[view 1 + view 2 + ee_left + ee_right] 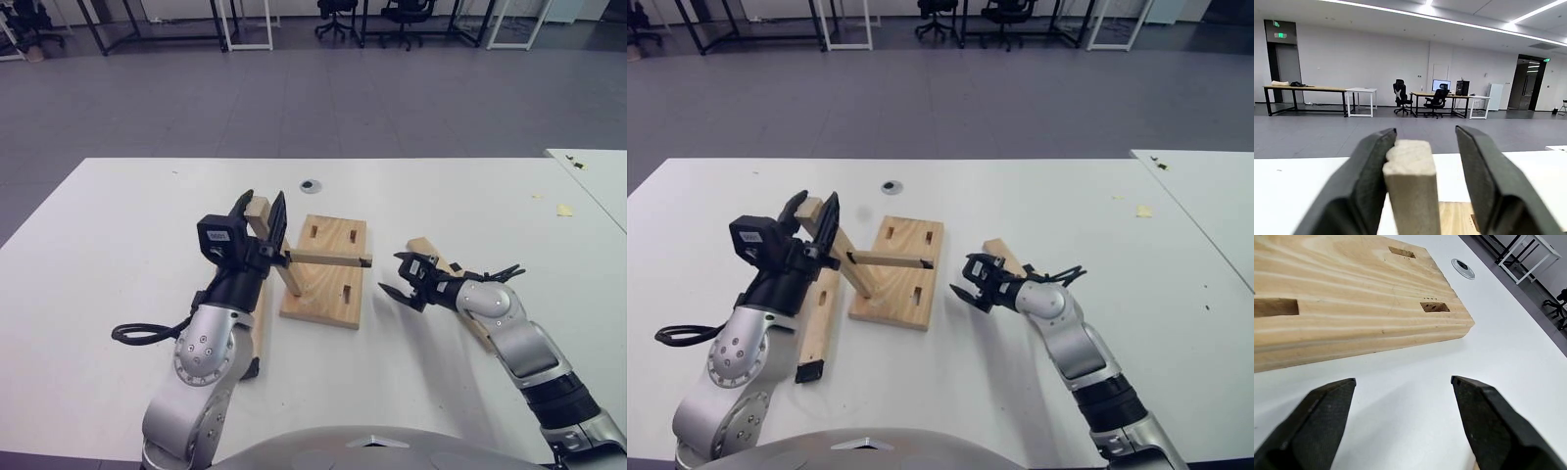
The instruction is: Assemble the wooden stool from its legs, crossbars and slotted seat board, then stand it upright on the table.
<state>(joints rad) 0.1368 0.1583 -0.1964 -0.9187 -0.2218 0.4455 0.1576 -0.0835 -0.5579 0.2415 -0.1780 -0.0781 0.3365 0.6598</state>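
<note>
The slotted seat board (1352,279) is pale bare wood, matt, with a clear grain. The leg (1411,196) is the same wood, its cut end rough. The table (1400,357) is white, smooth, faintly glossy. The right gripper (1401,380) has matt black fingers (1312,426).

Open office: desks (1305,89), swivel chairs (1399,94), monitor (1441,85).

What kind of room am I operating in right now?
Probably an open-plan office or lab space: office chairs and desks with a monitor line the far wall, and the seat board lies on a large white table above grey flooring.
</note>
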